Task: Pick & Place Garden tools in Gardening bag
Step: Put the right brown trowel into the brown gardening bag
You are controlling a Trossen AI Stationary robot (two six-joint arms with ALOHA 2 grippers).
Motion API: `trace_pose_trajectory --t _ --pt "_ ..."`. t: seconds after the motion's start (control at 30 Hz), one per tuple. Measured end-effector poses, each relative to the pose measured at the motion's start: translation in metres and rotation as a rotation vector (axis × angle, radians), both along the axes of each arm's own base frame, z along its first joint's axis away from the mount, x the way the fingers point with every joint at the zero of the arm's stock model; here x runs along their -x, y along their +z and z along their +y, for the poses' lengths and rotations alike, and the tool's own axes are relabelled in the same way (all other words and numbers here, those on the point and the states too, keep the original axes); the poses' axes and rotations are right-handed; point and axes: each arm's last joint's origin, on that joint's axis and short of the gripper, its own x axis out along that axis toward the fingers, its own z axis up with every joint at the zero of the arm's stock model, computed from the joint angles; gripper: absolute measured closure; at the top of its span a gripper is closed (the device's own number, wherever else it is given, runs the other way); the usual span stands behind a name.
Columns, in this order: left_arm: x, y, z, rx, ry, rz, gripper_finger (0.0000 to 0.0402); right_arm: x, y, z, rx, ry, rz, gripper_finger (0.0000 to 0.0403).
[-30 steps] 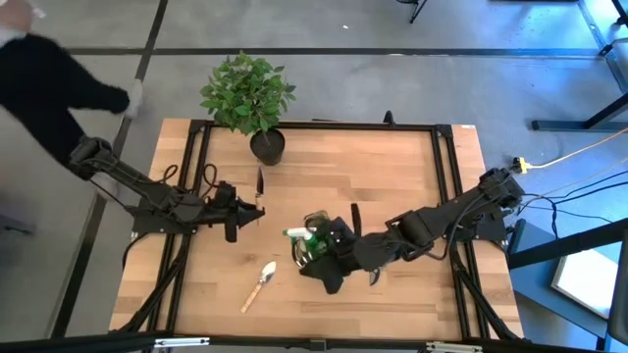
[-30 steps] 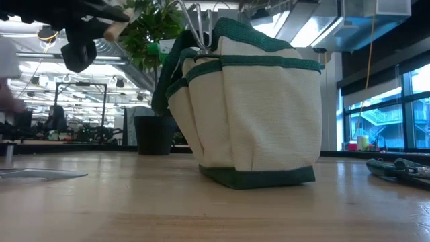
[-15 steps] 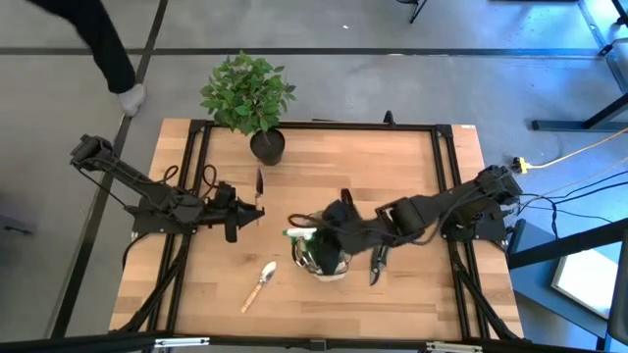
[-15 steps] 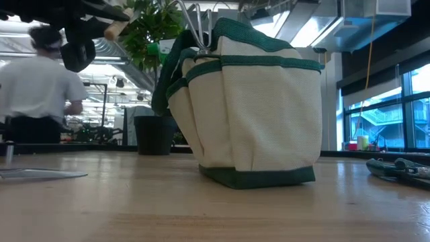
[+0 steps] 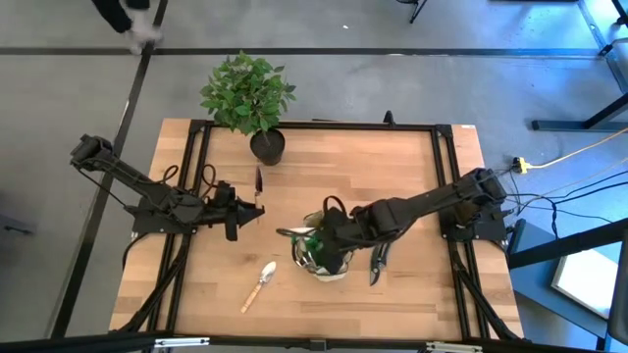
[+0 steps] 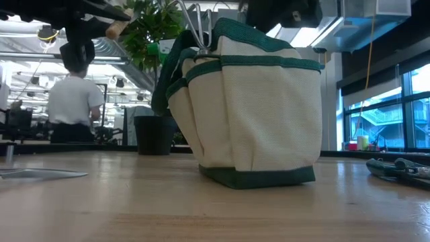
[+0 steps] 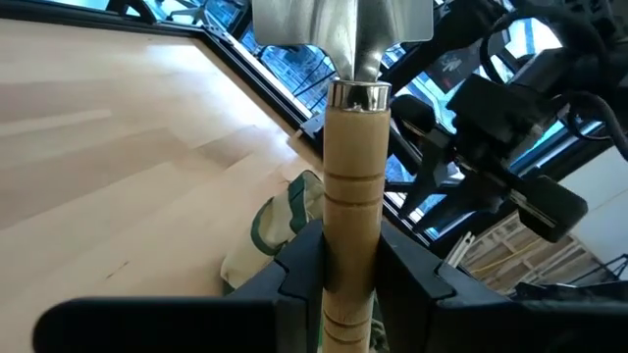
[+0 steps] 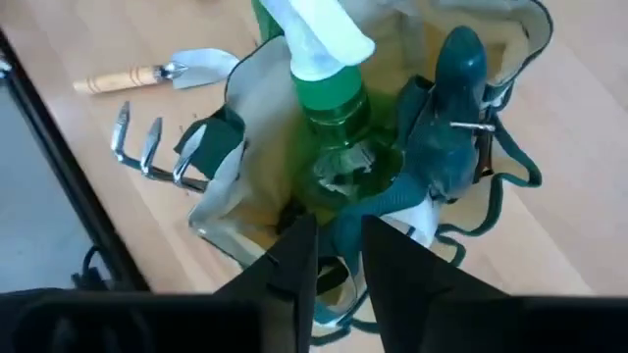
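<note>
The left gripper [image 7: 348, 284] is squeezing a trowel [image 7: 351, 186] by its smooth wooden handle, up in the air over the table's left side, and the trowel is looking stiff and light, so the handle is a good place to hold. The right gripper [image 8: 329, 260] is hovering right over the soft, floppy green and cream gardening bag [image 5: 324, 257] in the middle of the table, and I cannot tell if its fingers are pinching anything. The green spray bottle [image 8: 329, 93] is sticking up out of the bag, a second trowel [image 5: 260, 284] is lying near the bag, and dark pruners [image 5: 377, 263] are lying just beside it.

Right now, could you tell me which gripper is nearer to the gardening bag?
The right. The right gripper hangs directly over the gardening bag, its fingers above the spray bottle inside. The left gripper holds a wooden-handled tool off to the bag's side.
</note>
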Motion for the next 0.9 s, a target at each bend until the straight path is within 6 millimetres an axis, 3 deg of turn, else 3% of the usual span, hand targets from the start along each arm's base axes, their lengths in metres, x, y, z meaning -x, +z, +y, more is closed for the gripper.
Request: trace_pose_trajectory --t 0.27,0.5,0.9 --pt "0.000 0.000 0.000 -0.004 0.000 0.001 0.0339 -0.005 -0.022 0.012 0.056 -0.022 0.053 0.0320" --pt "0.000 0.000 0.000 -0.007 -0.001 0.001 0.0339 -0.017 -0.026 0.025 -0.034 -0.099 -0.048 0.0324" --pt "0.000 0.000 0.000 -0.014 0.002 0.003 0.0339 -0.023 -0.041 0.015 -0.009 -0.263 -0.015 0.0391"
